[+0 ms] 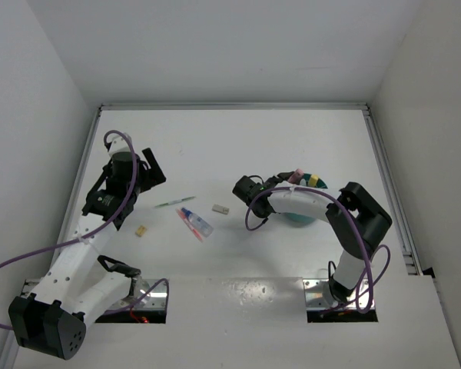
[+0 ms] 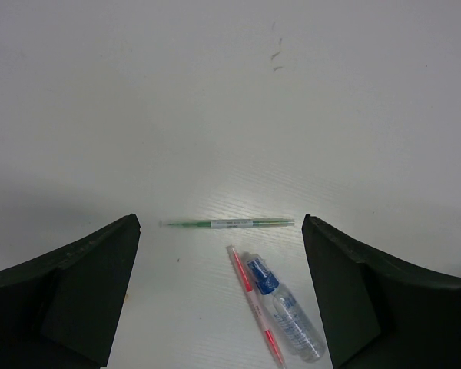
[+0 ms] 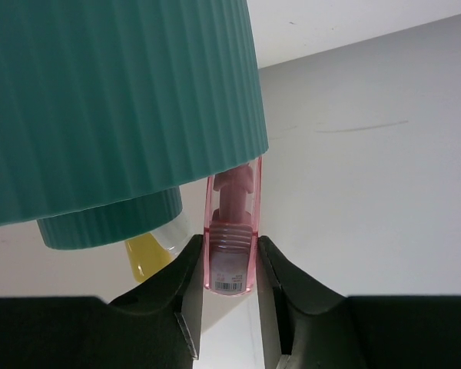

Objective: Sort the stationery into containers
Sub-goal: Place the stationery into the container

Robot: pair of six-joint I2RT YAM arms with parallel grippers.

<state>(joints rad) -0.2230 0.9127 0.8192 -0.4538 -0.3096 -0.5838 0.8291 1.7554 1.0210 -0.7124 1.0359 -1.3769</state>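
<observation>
My right gripper (image 3: 230,257) is shut on a pink marker (image 3: 232,231), holding it at the rim of the round teal tub (image 3: 115,100). A yellow marker (image 3: 147,255) shows by the tub's inner cup. In the top view the right gripper (image 1: 289,181) holds the pink marker (image 1: 298,174) over the tub (image 1: 298,220), which my arm mostly hides. My left gripper (image 1: 154,171) is open and empty above the thin green pen (image 2: 227,223). The clear-blue tube (image 2: 286,309) and a thin red pen (image 2: 253,304) lie just beyond.
A grey eraser block (image 1: 220,208) lies mid-table and a tiny yellow piece (image 1: 140,231) sits near the left arm. A yellow marker end sticks out of the tub. Raised white walls border the table on the left, right and far sides.
</observation>
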